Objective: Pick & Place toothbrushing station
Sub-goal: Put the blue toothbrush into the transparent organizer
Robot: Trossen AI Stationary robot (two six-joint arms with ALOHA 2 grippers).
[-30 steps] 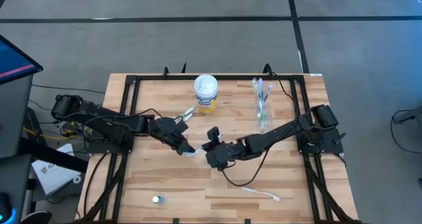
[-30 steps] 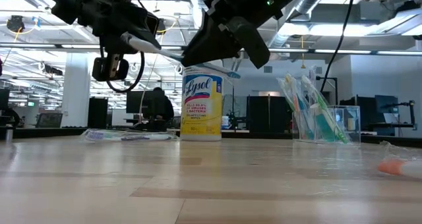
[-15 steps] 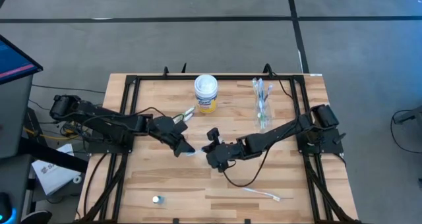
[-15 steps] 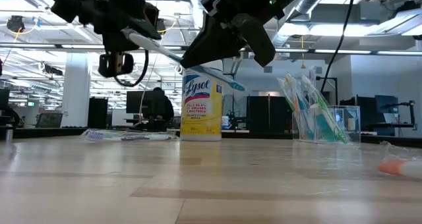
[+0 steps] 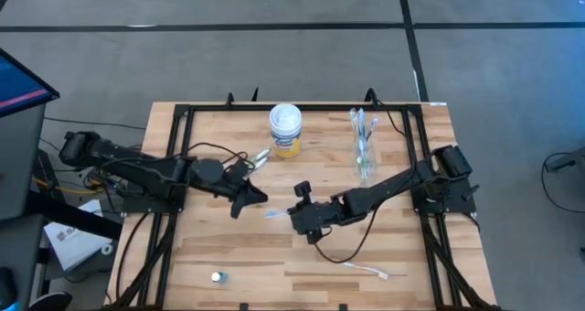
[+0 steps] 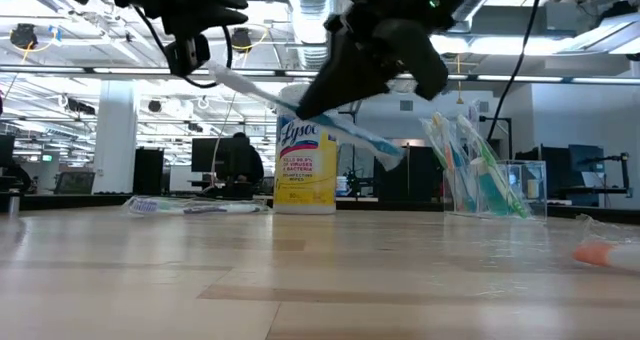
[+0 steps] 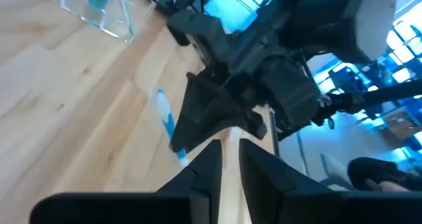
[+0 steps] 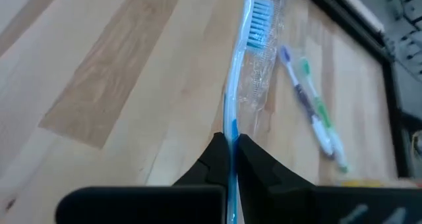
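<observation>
The left pincer [image 7: 229,159], slightly parted and empty, faces the right pincer [image 7: 198,128] gripping a toothbrush [image 7: 167,127].

An open-plan lab or office is stretching behind the right gripper [image 6: 345,80]: ceiling ducts [image 6: 300,10] are running overhead. A person [image 6: 240,160] is sitting at monitors [image 6: 205,155] beyond it.

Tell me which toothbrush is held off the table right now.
The blue-and-white toothbrush, pinched in the right gripper. The others lie on the table or stand in the clear holder.
</observation>
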